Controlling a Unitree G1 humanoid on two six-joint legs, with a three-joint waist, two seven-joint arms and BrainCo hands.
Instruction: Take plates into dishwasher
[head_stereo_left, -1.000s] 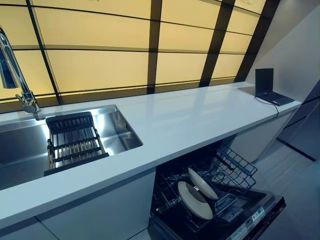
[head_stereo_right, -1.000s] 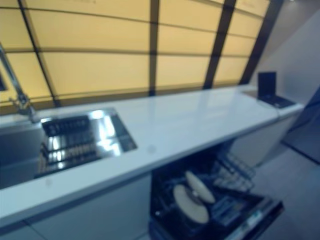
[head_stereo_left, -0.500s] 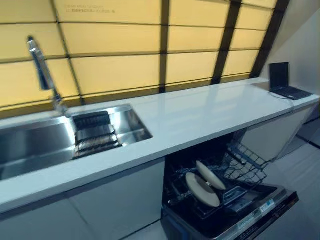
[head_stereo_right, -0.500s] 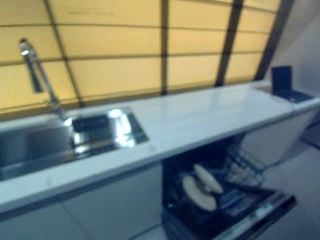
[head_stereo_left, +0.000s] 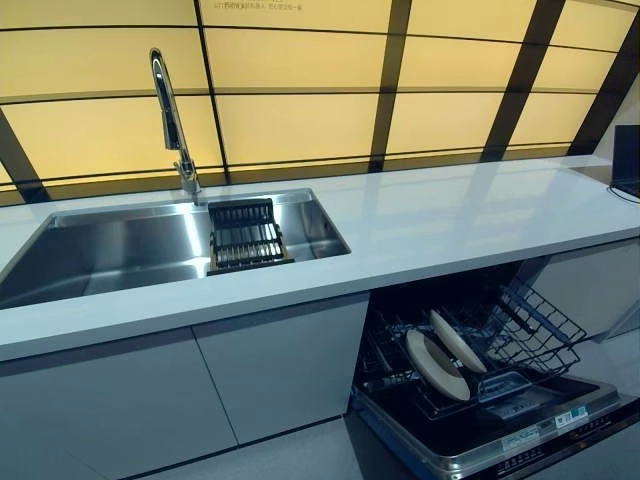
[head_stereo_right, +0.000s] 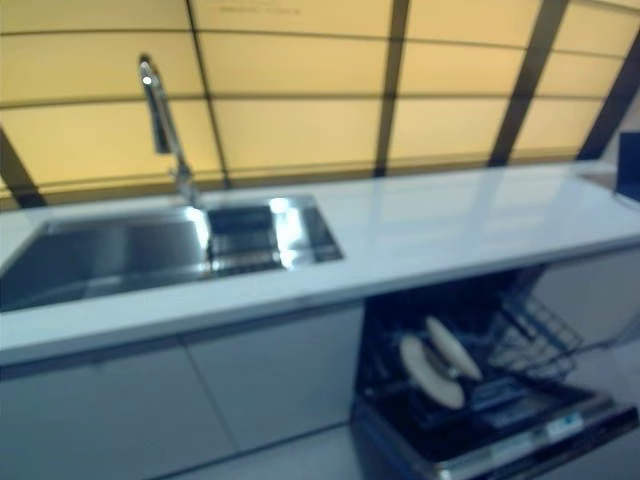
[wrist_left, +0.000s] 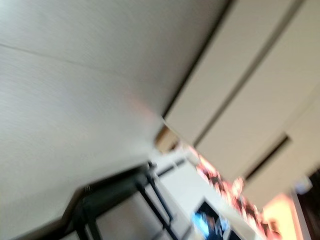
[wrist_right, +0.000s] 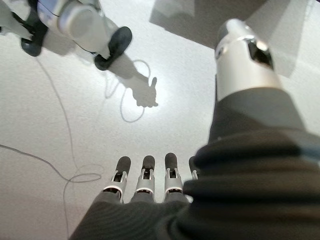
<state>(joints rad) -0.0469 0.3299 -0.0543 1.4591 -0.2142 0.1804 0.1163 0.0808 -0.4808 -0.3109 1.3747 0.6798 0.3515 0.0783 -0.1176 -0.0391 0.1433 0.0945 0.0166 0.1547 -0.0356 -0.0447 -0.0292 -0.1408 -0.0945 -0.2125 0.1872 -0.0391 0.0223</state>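
Two pale round plates stand on edge side by side in the lower rack of the open dishwasher, under the right part of the white counter. No plate shows on the counter or in the steel sink. Neither hand appears in the eye views. My right hand shows only in its own wrist view, fingers straight and holding nothing, hanging over bare floor. The left wrist view shows floor, cabinet fronts and a dark-legged stand, not the hand.
A dark drainer rack sits at the sink's right end below a tall tap. A dark laptop stands at the counter's far right. The dishwasher's dropped door juts out over the floor in front of the white cabinet fronts.
The whole picture has shifted: the camera has swung left and drawn back, so the full sink and tap now show. The plates in the rack have not moved.
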